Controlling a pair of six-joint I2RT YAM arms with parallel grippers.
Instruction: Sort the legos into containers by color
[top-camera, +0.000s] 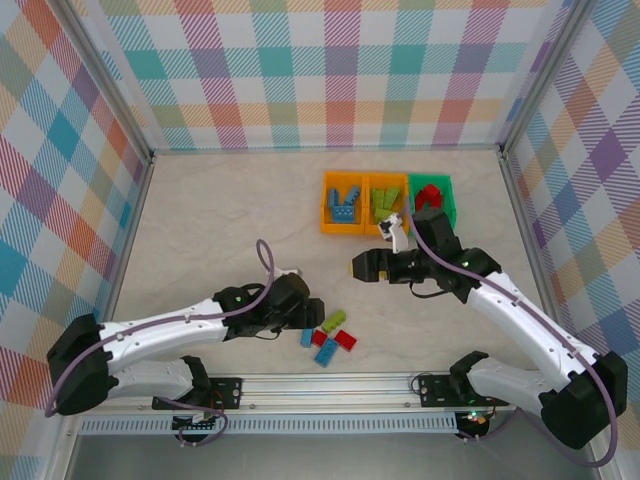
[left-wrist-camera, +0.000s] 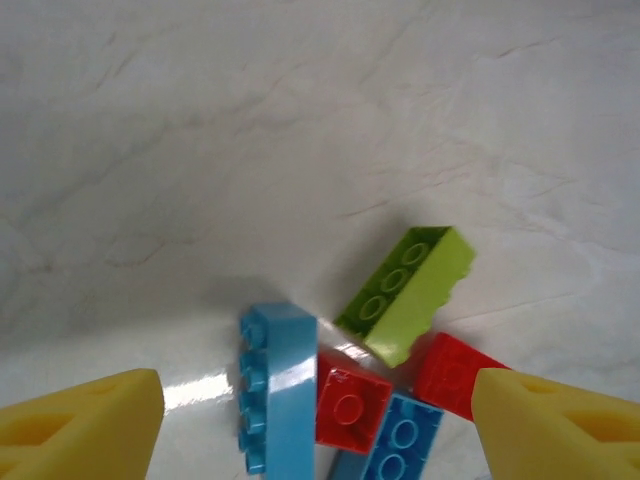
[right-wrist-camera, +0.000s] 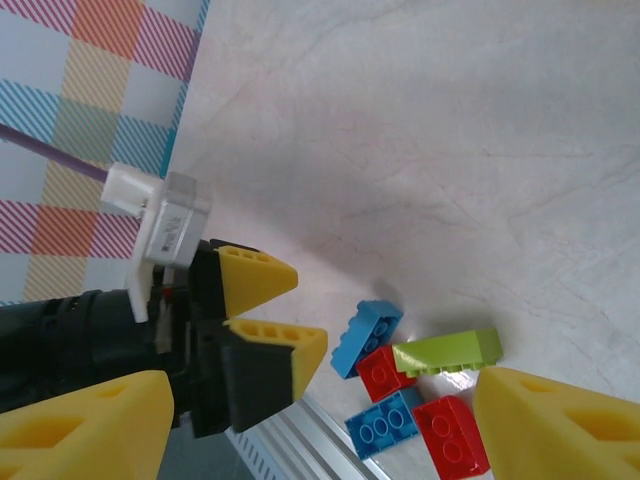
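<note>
Nearest, the loose legos (top-camera: 328, 338) lie just right of the left gripper (right-wrist-camera: 305, 306), jaws spread and empty; the blue brick (left-wrist-camera: 278, 385) points lengthwise away from it. Farther off, the right gripper (top-camera: 356, 266) hangs open-fingered before the containers (top-camera: 325, 205).

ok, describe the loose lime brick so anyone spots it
On the table, just beyond the metal rail, lies a cluster of loose bricks. The lime brick sits at its far side, the one green piece among blue and red.
</note>
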